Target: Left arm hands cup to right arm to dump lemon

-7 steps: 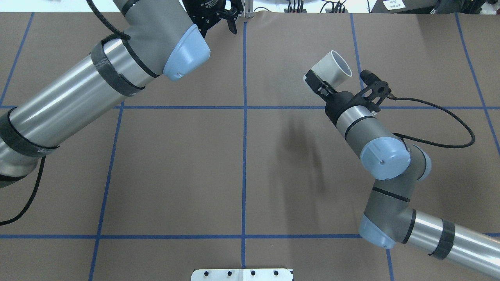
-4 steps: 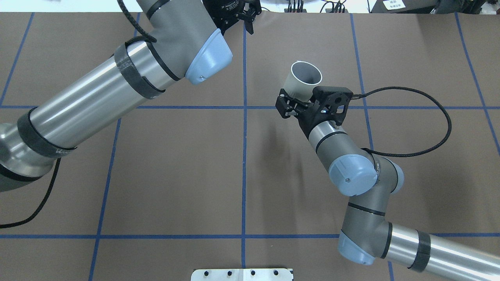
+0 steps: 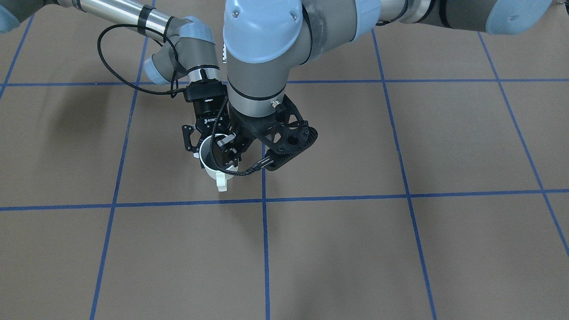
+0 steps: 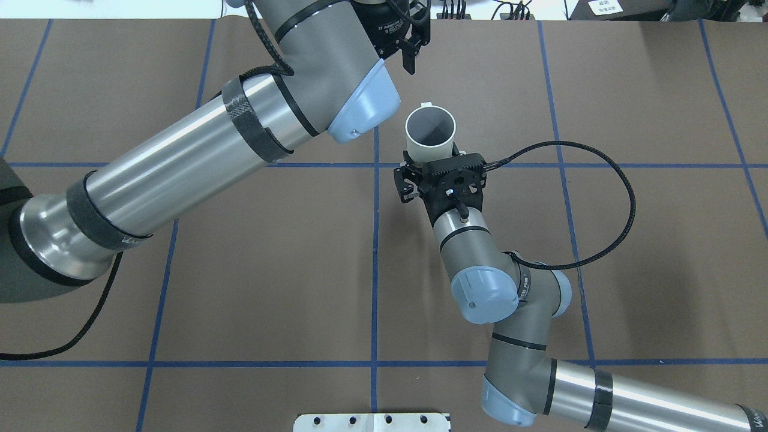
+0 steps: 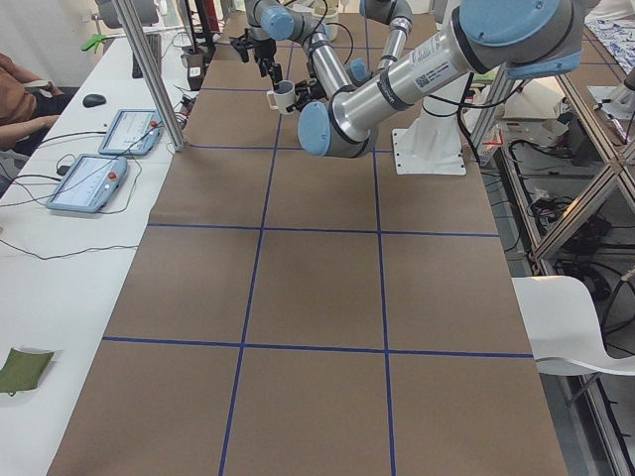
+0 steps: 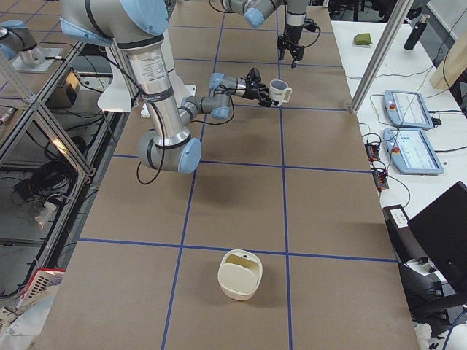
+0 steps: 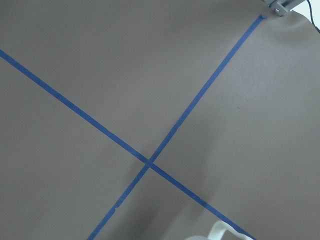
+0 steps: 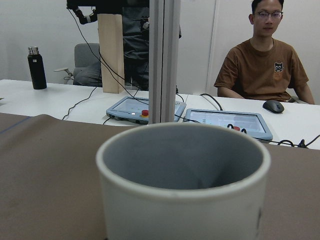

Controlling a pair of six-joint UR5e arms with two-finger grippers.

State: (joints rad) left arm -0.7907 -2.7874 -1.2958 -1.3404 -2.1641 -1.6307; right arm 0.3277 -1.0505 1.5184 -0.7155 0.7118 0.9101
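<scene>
Cup pinched in right pincer toward far edge of surface | left pincer spread, clear | we should tip slowly, grip firm

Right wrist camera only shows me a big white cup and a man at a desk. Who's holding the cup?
Observer: The right gripper is shut on the cup, gripping it from the side nearest the robot.
Operator: Is the lemon in there?
Observer: The overhead view looks straight down into it. The inside is plain grey and no lemon shows.
Operator: Where's the other arm?
Observer: The left gripper hangs open on the far side of the cup, apart from it and holding nothing.
</scene>
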